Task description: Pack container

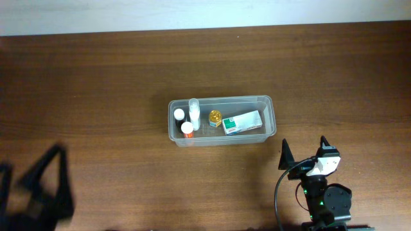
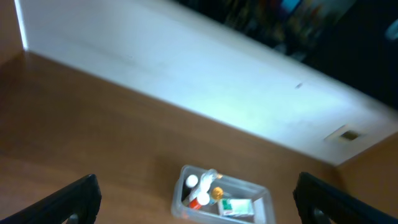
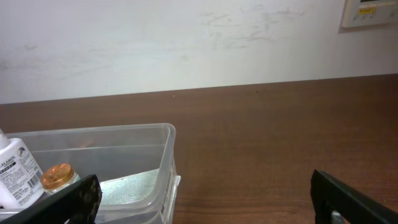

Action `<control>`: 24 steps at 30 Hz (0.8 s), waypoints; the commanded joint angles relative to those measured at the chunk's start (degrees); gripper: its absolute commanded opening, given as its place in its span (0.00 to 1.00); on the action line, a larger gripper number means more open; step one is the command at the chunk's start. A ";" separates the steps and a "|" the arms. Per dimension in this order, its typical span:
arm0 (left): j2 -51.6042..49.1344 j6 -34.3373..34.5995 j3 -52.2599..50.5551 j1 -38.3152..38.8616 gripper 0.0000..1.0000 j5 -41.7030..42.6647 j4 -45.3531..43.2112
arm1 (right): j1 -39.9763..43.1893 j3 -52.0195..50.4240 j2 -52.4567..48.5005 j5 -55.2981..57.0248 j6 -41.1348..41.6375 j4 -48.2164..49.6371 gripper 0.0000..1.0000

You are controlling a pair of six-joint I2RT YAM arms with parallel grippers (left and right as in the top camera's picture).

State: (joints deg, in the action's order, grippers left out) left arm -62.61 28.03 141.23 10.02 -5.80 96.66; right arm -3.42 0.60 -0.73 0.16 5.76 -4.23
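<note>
Table (image 1: 96, 77): brown wood.
Container (image 1: 225, 98): table centre, at 11 o'clock from right fingers (image 1: 284, 156), 2 o'clock from left fingers (image 2: 68, 200).
Both finger pairs: spread wide, empty, well apart from container.
Carton (image 1: 243, 122): lying flat, container's 3 o'clock end.
Bottles (image 1: 187, 128): 9 o'clock end.
Gold-capped jar (image 1: 214, 117): between.

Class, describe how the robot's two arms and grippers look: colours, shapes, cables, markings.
Both are black. The right gripper has two pointed, triangular fingers, a white block behind them, a black cable curving beside it and small green lights on the joint below. The left gripper is a blurred black shape; no markings are readable.
</note>
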 commanded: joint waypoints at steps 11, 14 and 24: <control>18.03 -0.96 0.31 0.33 1.00 -0.20 0.02 | -0.31 -0.28 0.48 0.50 -0.22 -0.35 0.98; 20.92 -0.96 0.31 0.33 1.00 -0.22 0.02 | -0.31 -0.28 0.48 0.50 -0.20 -0.35 0.98; 27.69 -0.94 0.31 0.33 1.00 0.04 0.02 | -0.31 -0.28 0.48 0.50 -0.22 -0.35 0.99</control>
State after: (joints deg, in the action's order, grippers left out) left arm -36.71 28.03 141.64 10.02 -5.82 96.68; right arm -3.42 0.60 -0.73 0.16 5.80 -4.23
